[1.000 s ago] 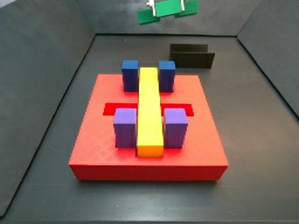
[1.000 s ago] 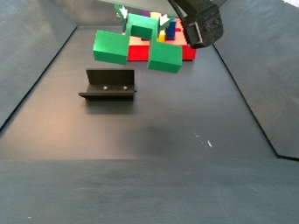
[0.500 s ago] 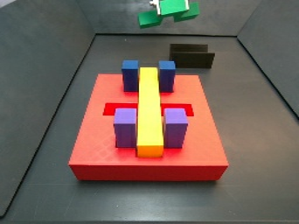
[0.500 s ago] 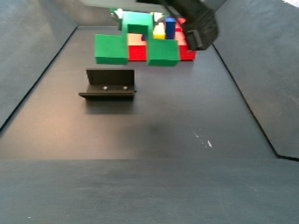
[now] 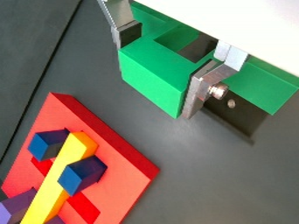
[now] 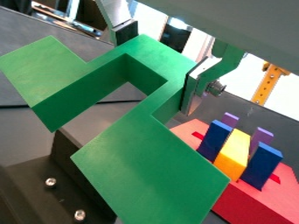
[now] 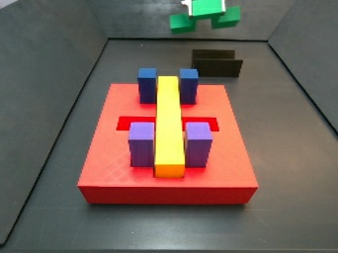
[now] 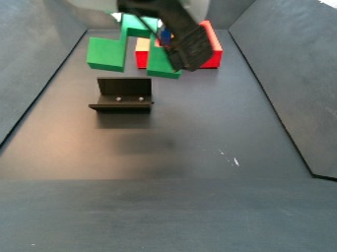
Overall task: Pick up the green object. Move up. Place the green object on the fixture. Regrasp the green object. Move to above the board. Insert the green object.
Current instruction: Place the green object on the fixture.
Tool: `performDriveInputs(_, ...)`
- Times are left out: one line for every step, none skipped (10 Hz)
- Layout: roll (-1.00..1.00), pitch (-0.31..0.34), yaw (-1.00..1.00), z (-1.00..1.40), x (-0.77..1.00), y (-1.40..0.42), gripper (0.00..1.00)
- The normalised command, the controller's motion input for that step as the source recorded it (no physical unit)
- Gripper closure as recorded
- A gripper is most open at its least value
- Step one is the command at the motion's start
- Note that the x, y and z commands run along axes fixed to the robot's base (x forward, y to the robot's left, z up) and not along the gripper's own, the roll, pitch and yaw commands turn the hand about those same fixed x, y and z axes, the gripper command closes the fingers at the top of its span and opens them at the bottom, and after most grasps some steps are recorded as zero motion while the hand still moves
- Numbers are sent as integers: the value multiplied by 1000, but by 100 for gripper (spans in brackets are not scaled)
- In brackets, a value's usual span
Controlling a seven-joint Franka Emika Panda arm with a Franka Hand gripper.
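Observation:
The green object [image 5: 158, 74] is a blocky bright green piece, and my gripper [image 5: 163, 63] is shut on its square stem. Both wrist views show a silver finger [image 6: 197, 87] flat against each side of the stem. In a side view the green object [image 8: 108, 51] hangs in the air above the fixture [image 8: 121, 95], a black L-shaped bracket on the floor, without touching it. Another side view has the green object [image 7: 205, 15] at the top edge, over the fixture [image 7: 218, 63]. The red board [image 7: 119, 168] lies nearer the front. The gripper body [image 8: 184, 41] hides part of the board [image 8: 211, 57].
A long yellow bar [image 7: 168, 124] lies along the board between two blue blocks [image 7: 148, 84] and two purple blocks [image 7: 141, 146]. Dark sloping walls [image 7: 66, 89] close in the floor on both sides.
My gripper has carried the green object away from the board to over the fixture. The piece, tilted a second ago, still hangs at a tilt. Board and fixture have not moved.

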Motion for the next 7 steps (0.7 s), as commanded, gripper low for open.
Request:
performDriveInputs(-411, 120, -163, -240, 589, -231, 100)
performDriveInputs(-509, 9, -91, -234, 469, -143, 100)
performDriveInputs(-540, 14, 0, -380, 503, 0, 100)
performDriveInputs(-429, 117, 86, -460, 617, 0, 100)
performDriveInputs(-434, 237, 160, -434, 683, 74, 100)
performDriveInputs(-234, 326, 194, -323, 646, 57, 100)
performDriveInputs(143, 360, 103, -249, 434, 0, 100)
